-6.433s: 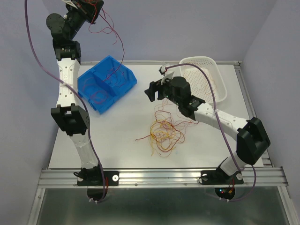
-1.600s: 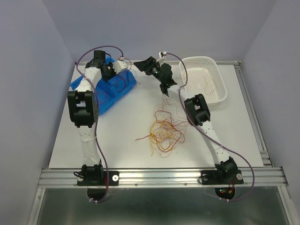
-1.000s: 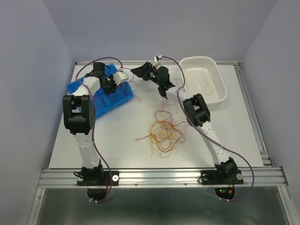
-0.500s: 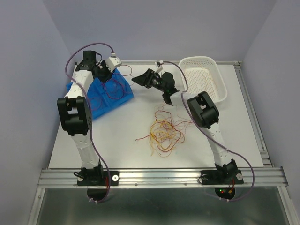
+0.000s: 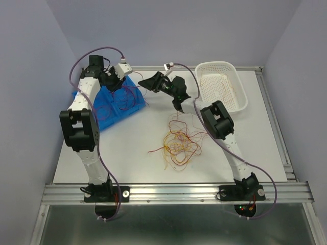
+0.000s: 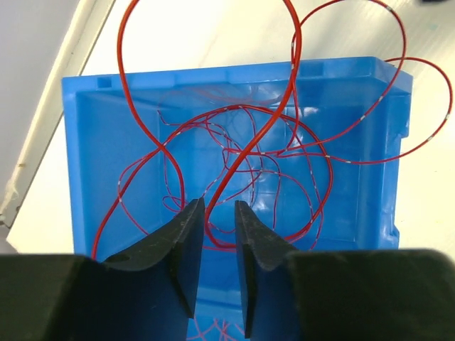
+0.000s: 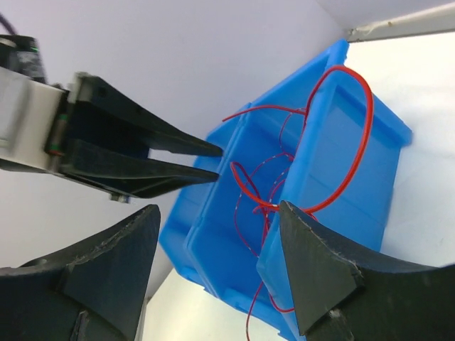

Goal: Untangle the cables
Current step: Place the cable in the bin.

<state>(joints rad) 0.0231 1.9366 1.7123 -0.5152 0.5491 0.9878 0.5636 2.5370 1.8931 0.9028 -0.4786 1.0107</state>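
Note:
A loose tangle of maroon and yellow-orange cables (image 5: 179,143) lies mid-table. More red cables (image 6: 234,142) lie curled in the blue bin (image 5: 102,109), and one loop hangs over its wall (image 7: 359,135). My left gripper (image 5: 113,81) hovers over the bin, its jaws a narrow gap apart (image 6: 219,206). A red strand runs below that gap, and nothing is clamped. My right gripper (image 5: 147,83) is wide open and empty (image 7: 219,209). It points at the bin's right wall (image 7: 341,177) and at the left gripper's fingers (image 7: 142,160).
A white mesh basket (image 5: 242,99) stands at the back right with a few yellow-orange strands (image 5: 225,87) inside. The blue bin sits at the table's back left, near the edge. The purple arm cables arc above both arms.
My left arm came down from high, where it held a red cable, to over the bin. My right arm swung from the tangle toward the bin. The bin shifted left.

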